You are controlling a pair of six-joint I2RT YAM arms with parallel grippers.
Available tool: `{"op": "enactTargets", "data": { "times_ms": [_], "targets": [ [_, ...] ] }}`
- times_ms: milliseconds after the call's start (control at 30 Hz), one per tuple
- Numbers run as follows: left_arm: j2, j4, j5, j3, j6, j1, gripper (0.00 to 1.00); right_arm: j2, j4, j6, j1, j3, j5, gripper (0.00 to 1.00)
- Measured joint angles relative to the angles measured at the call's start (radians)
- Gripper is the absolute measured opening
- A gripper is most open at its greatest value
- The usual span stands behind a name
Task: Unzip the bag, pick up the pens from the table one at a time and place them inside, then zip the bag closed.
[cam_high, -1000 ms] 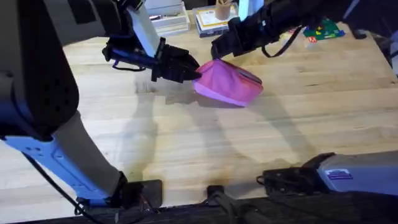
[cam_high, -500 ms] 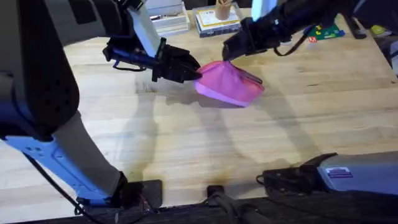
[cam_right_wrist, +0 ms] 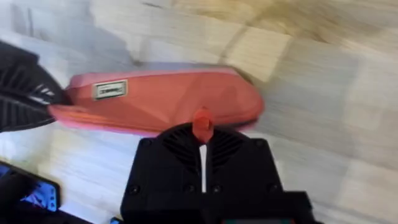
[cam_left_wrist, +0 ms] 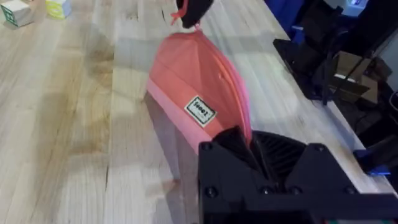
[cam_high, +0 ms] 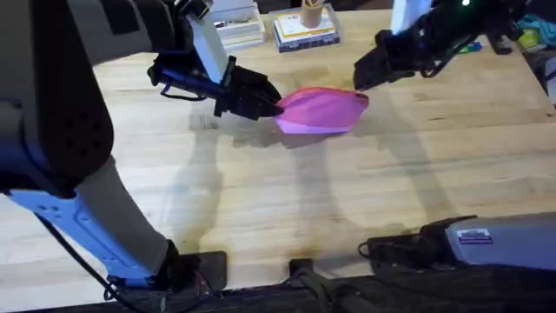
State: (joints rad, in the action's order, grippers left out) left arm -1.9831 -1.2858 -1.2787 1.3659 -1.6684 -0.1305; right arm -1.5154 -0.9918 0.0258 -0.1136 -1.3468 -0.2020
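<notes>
The bag [cam_high: 321,111] is held above the table [cam_high: 287,200] in the upper centre of the overhead frame, stretched lengthwise between the two grippers. The left gripper [cam_high: 271,103] meets it at its left end; in the left wrist view the black fingers are closed on the near corner of the pink fabric, pinning that end. The right gripper [cam_high: 363,80] sits near the bag's right end; in the right wrist view its fingers are closed to a narrow slit with the orange-red zipper pull [cam_right_wrist: 201,123] clamped between them. The zipper pull stands short of the end of the zipper line, and the seam is still open between it and the bag's right end, so the judgement is that zipping is near completion.

Risks from this state:
- Continued pull by the right gripper past the zipper stop would drag the whole bag and could tear the fabric out of the left gripper's pinch
- If the left gripper lets go first, the tensioned bag may spring toward the right gripper
- The pull tab is small; a slight tilt of the wrist could let it slip from the fingers before the seam is fully shut

Count:
- One bag
- One zipper pull
- One white label [cam_left_wrist: 200,111] on the bag's side
- Two grippers, both engaged on the bag
- Pens on the table: zero seen; whether any are inside the bag cannot be told
</notes>
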Motion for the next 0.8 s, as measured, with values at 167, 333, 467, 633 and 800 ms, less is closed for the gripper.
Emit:
{"op": "enactTargets", "data": {
  "times_ms": [167,333,467,633,800],
  "targets": [
    [0.000,0.000,0.020,0.000,0.000,0.001,0.045,-0.001,-0.014,-0.004,0.093,0.001,0.035,0.034],
    [0.000,0.000,0.027,-0.004,0.000,0.001,0.045,-0.026,-0.020,-0.004,0.167,0.017,0.042,0.034],
    [0.000,0.001,0.033,-0.005,0.000,-0.001,0.045,-0.068,-0.019,-0.003,0.205,0.046,0.020,0.034],
    [0.000,0.003,0.051,-0.006,0.000,-0.008,0.045,-0.094,-0.015,-0.003,0.248,0.111,-0.011,0.034],
    [0.000,0.000,0.069,-0.010,0.000,-0.009,0.045,-0.106,0.012,-0.003,0.284,0.186,-0.022,0.034]
  ]
}}
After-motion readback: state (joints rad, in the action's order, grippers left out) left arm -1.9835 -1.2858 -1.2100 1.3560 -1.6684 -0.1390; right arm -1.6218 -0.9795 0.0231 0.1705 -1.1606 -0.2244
